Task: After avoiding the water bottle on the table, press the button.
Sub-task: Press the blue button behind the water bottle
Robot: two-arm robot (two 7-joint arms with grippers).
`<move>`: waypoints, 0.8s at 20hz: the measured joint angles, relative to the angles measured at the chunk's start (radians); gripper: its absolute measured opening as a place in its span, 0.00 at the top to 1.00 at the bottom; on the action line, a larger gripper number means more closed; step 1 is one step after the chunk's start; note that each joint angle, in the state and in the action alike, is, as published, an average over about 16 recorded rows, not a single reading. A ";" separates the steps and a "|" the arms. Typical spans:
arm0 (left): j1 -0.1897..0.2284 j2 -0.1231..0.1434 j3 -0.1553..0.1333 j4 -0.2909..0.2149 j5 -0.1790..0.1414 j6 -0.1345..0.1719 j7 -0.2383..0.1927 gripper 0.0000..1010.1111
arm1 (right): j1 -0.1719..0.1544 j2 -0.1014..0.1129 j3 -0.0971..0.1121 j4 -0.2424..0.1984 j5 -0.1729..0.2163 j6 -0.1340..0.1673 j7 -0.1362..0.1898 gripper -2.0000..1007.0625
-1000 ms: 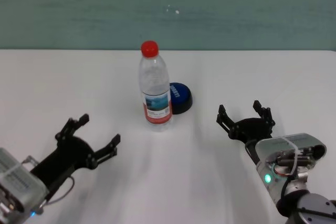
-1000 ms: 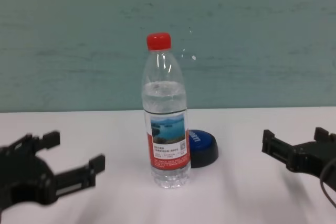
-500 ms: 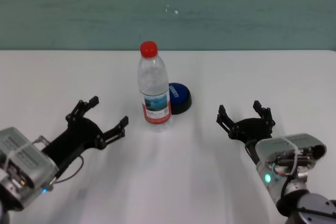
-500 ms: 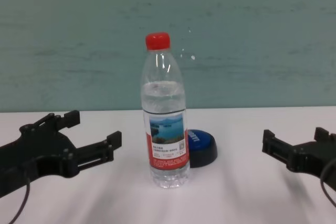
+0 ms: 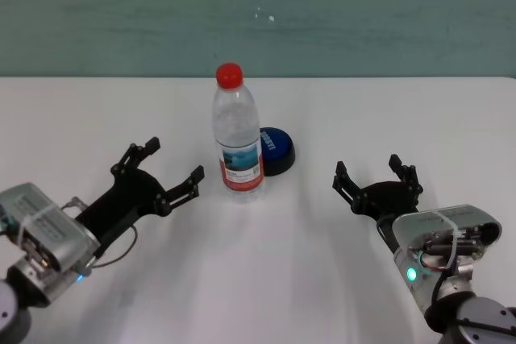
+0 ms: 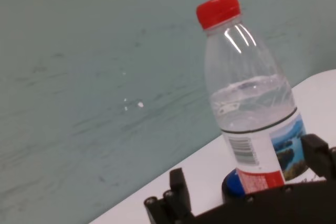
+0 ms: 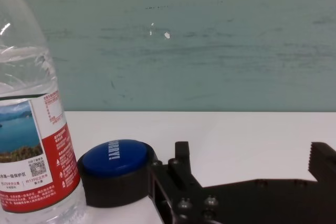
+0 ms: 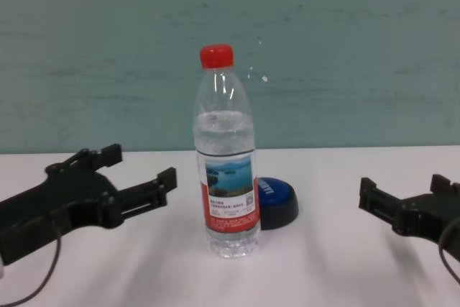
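The water bottle [image 5: 236,134] stands upright on the white table [image 5: 290,263], clear with a red cap and a lake label. It also shows in the chest view [image 8: 226,163], the left wrist view [image 6: 252,114] and the right wrist view [image 7: 31,129]. The blue button [image 5: 274,149] sits just behind the bottle to its right, also seen in the chest view [image 8: 277,199] and right wrist view [image 7: 116,169]. My left gripper [image 5: 171,162] is open and empty, just left of the bottle, apart from it. My right gripper [image 5: 376,175] is open and empty, to the right of the button.
A teal wall [image 5: 258,14] runs behind the table's far edge. Bare tabletop lies between the two grippers in front of the bottle.
My left gripper has moved forward and to the right, closing in on the bottle's left side. The right gripper, bottle and button have not moved.
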 joint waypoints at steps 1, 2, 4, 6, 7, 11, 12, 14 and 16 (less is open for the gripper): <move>-0.007 -0.002 0.004 0.010 -0.004 -0.003 -0.003 0.01 | 0.000 0.000 0.000 0.000 0.000 0.000 0.000 0.00; -0.014 -0.004 0.007 0.018 -0.007 -0.005 -0.007 0.01 | 0.000 0.000 0.000 0.000 0.000 0.000 0.000 0.00; -0.028 -0.008 0.015 0.036 -0.014 -0.010 -0.014 0.01 | 0.000 0.000 0.000 0.000 0.000 0.000 0.000 0.00; -0.040 -0.012 0.023 0.051 -0.020 -0.012 -0.020 0.01 | 0.000 0.000 0.000 0.000 0.000 0.000 0.000 0.00; -0.045 -0.013 0.026 0.059 -0.022 -0.013 -0.022 0.01 | 0.000 0.000 0.000 0.000 0.000 0.000 0.000 0.00; -0.061 -0.020 0.039 0.085 -0.028 -0.016 -0.028 0.01 | 0.000 0.000 0.000 0.000 0.000 0.000 0.000 0.00; -0.064 -0.021 0.042 0.091 -0.029 -0.017 -0.028 0.01 | 0.000 0.000 0.000 0.000 0.000 0.000 0.000 0.00; -0.070 -0.024 0.046 0.103 -0.031 -0.018 -0.029 0.01 | 0.000 0.000 0.000 0.000 0.000 0.000 0.000 0.00; -0.074 -0.026 0.049 0.113 -0.032 -0.019 -0.029 0.01 | 0.000 0.000 0.000 0.000 0.000 0.000 0.000 0.00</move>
